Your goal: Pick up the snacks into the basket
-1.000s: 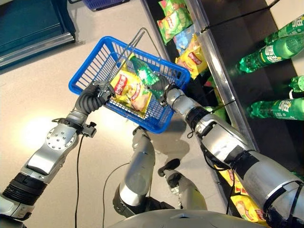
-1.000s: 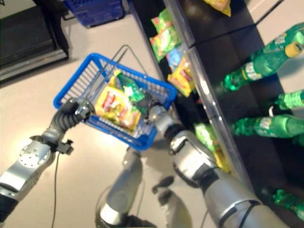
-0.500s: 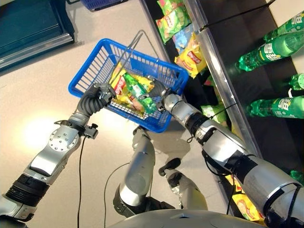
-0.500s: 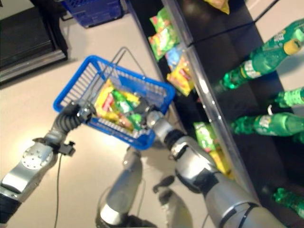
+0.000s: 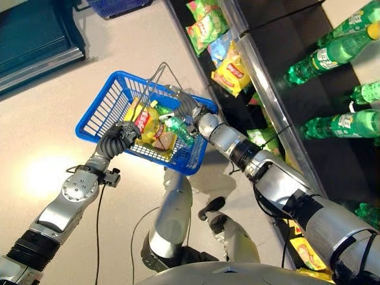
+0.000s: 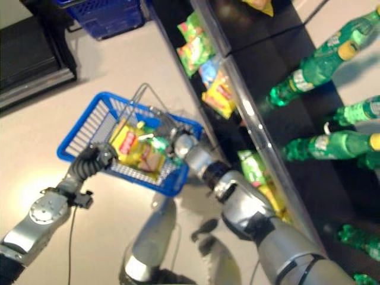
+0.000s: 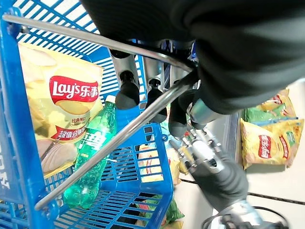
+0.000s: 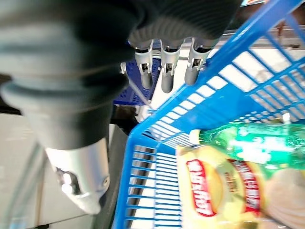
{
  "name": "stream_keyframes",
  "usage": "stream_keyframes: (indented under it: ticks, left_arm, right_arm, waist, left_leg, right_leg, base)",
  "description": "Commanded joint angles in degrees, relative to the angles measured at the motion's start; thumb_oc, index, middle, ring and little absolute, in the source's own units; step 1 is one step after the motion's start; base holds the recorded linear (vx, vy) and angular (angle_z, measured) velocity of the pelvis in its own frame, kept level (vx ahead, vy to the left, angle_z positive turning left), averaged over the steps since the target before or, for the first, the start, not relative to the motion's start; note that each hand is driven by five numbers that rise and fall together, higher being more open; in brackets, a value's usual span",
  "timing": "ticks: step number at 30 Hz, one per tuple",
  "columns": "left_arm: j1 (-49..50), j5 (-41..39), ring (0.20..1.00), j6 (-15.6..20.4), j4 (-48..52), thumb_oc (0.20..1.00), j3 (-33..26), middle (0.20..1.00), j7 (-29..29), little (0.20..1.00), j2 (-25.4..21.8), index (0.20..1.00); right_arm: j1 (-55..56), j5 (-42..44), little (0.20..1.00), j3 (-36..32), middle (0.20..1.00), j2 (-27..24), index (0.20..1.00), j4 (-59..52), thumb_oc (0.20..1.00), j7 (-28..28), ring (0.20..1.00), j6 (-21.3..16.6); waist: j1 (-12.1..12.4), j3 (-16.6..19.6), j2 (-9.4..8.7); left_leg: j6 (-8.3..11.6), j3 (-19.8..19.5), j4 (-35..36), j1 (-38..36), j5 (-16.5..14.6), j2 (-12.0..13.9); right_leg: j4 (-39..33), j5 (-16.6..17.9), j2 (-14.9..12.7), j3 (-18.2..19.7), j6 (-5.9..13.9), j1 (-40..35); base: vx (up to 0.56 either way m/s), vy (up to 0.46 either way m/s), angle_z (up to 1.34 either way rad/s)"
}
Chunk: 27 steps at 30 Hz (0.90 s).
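A chip bag (image 5: 148, 123) and bottle (image 5: 176, 127) are already placed in the basket (image 5: 101, 110), whose handle (image 7: 119, 138) is gripped by the curled left hand (image 5: 122, 136); the right hand (image 8: 164, 67) is relaxed above, and more snacks (image 5: 231, 71) are left shelved.

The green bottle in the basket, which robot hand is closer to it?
The right hand, I think. It hangs over the blue basket right beside the green bottle. The left hand grips the wire handle at the basket's near edge, beyond the yellow chip bag.
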<state>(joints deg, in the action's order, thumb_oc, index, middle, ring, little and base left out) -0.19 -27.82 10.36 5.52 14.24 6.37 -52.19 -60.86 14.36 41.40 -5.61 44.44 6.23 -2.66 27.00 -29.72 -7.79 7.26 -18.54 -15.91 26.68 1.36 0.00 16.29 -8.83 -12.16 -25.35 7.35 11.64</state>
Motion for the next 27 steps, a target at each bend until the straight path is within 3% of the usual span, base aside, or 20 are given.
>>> stream_keyframes:
  ticks: [1, 7, 8, 10, 14, 15, 22, 23, 27]
  left_arm:
    - [-1.63, 0.49, 0.2, 10.05, 7.35, 0.2, -8.22, 0.2, 0.99, 0.2, 2.21, 0.2]
    - [2.27, 3.42, 0.2, 9.19, 1.42, 0.2, -11.1, 0.2, 1.96, 0.2, 3.18, 0.2]
    - [2.26, 3.43, 0.2, 9.2, 1.41, 0.2, -11.04, 0.2, 1.96, 0.2, 3.2, 0.2]
    - [4.13, 5.67, 0.2, 8.41, -5.21, 0.2, -11.8, 0.2, 1.67, 0.2, 4.99, 0.2]
    - [5.08, 6.48, 0.2, 8.4, -8.24, 0.2, -12.46, 0.2, 1.36, 0.2, 5.92, 0.2]
    - [5.16, 7.59, 0.2, 8.07, -14.29, 0.2, -12.84, 0.2, 1.71, 0.2, 8.47, 0.2]
    - [4.55, 8.38, 0.2, 7.12, -25.08, 0.2, -14.42, 0.2, 2.53, 0.2, 13.62, 0.2]
    - [3.25, 9.14, 0.2, 6.88, -30.86, 0.2, -15.1, 0.2, 3.79, 0.2, 16.66, 0.2]
    - [1.54, 8.25, 0.2, 6.53, -37.87, 0.2, -16.3, 0.2, 5.26, 0.2, 19.78, 0.2]
  right_arm:
    - [-1.3, 4.94, 1.0, 0.7, 1.0, -1.49, 1.0, -9.47, 1.0, -1.1, 1.0, -4.65]
    - [7.53, 8.2, 1.0, -1.35, 1.0, -14.69, 1.0, -29.85, 1.0, -3.94, 1.0, -7.1]
    - [7.63, 8.2, 1.0, -1.36, 1.0, -14.78, 1.0, -29.97, 1.0, -3.93, 1.0, -7.03]
    - [15.18, 12.21, 1.0, -3.36, 1.0, -20.78, 1.0, -40.02, 1.0, -8.13, 1.0, -8.59]
    - [18.49, 13.55, 1.0, -4.66, 1.0, -23.46, 1.0, -43.93, 1.0, -10.06, 1.0, -9.05]
    - [22.26, 15.54, 1.0, -5.99, 1.0, -25.5, 1.0, -47.11, 1.0, -12.47, 1.0, -9.39]
    - [28.66, 16.28, 1.0, -7.84, 1.0, -27.71, 1.0, -51.13, 1.0, -15.87, 1.0, -8.95]
    - [33.29, 17.84, 1.0, -9.1, 1.0, -27.02, 1.0, -50.77, 1.0, -17.32, 1.0, -8.47]
    - [36.48, 18.15, 1.0, -8.53, 1.0, -25.37, 1.0, -47.62, 1.0, -18.48, 1.0, -7.78]
  waist:
    - [-2.29, 1.74, -0.9]
    - [-4.78, 2.21, -2.7]
    - [-4.76, 2.24, -2.66]
    - [-6.12, 3.22, -3.31]
    - [-6.74, 3.79, -3.46]
    - [-7.78, 5.07, -3.68]
    - [-9.86, 7.74, -3.85]
    - [-11.19, 9.51, -3.72]
    - [-12.34, 11.34, -3.32]
  left_leg:
    - [-5.76, 4.41, -0.34, 0.39, -0.65, -2.45]
    - [-5.62, 5.62, 0.3, -0.76, -0.56, -1.95]
    - [-5.62, 5.61, 0.32, -0.77, -0.56, -1.95]
    - [-5.55, 5.99, 1.22, -1.97, -0.34, -1.62]
    - [-5.51, 6.27, 1.77, -2.75, -0.18, -1.43]
    - [-5.41, 6.88, 2.82, -4.35, 0.03, -0.96]
    - [-5.3, 7.95, 5.23, -7.64, 0.71, -0.31]
    - [-5.17, 8.7, 6.46, -9.65, 0.87, 0.08]
    - [-5.04, 9.38, 7.52, -11.62, 0.95, 0.49]
  right_leg:
    - [-1.18, 10.74, -2.3, 1.67, 1.07, 2.7]
    - [-1.64, 11.06, -2.37, 2.2, 1.22, 2.24]
    - [-1.64, 11.07, -2.37, 2.19, 1.22, 2.23]
    - [-2.26, 11.3, -2.38, 2.39, 1.44, 1.46]
    - [-2.65, 11.45, -2.37, 2.5, 1.54, 0.98]
    - [-3.26, 11.65, -2.33, 3.03, 1.67, 0.09]
    - [-4.79, 12.02, -2.22, 3.71, 1.78, -1.73]
    - [-5.59, 11.87, -2.06, 4.15, 1.83, -2.98]
    - [-6.21, 11.74, -1.92, 4.51, 1.87, -4.15]
  base:
    - [-0.1, 0.045, -0.07]
    - [-0.02, 0.0, -0.1]
    - [-0.02, -0.003, -0.12]
    - [-0.02, -0.017, -0.1]
    - [0.0, -0.005, -0.12]
    - [0.01, 0.009, -0.09]
    - [0.02, 0.002, -0.19]
    - [0.04, 0.003, -0.08]
    - [0.03, -0.012, -0.07]
